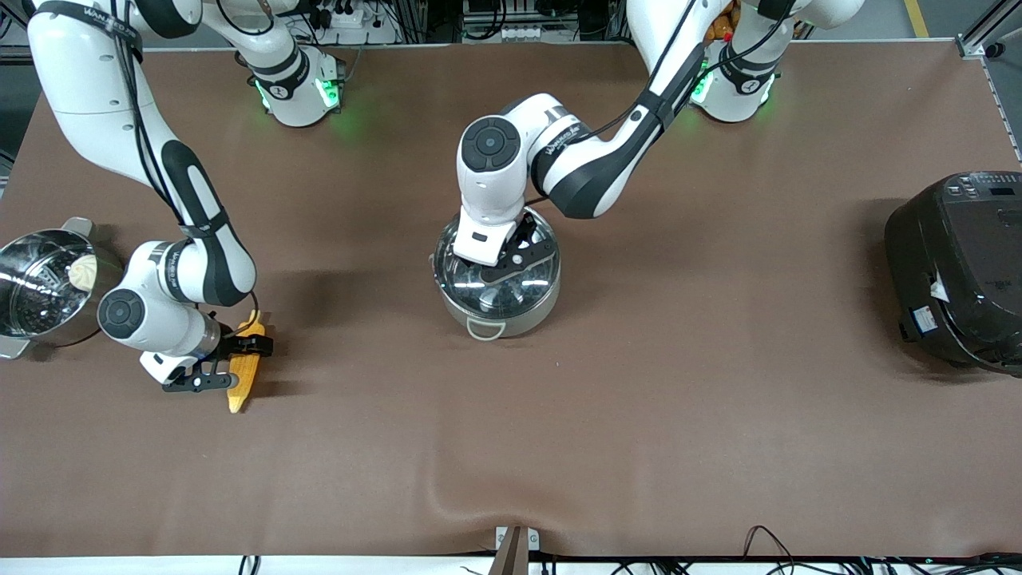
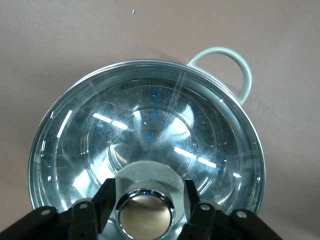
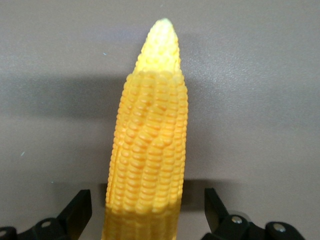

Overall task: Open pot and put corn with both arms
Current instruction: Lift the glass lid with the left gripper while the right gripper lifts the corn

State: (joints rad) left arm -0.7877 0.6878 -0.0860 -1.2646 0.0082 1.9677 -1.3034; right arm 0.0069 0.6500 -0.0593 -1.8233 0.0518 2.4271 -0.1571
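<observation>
While the left claw [image 2: 145, 207] is closing around the shiny steel pot's [image 1: 497, 307] glass lid knob [image 2: 146, 207] at frame centre, the right claw [image 3: 145, 212] straddles the yellow tapered corn cob [image 3: 150, 150], fingers wide apart, lower left.

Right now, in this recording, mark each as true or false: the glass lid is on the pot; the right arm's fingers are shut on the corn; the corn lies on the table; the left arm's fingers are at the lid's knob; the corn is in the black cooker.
1. The glass lid is on the pot. True.
2. The right gripper is shut on the corn. False: its fingers stand open either side of it.
3. The corn lies on the table. True.
4. The left gripper has its fingers at the knob. True.
5. The corn is in the black cooker. False: it lies beside the steamer pot.
</observation>
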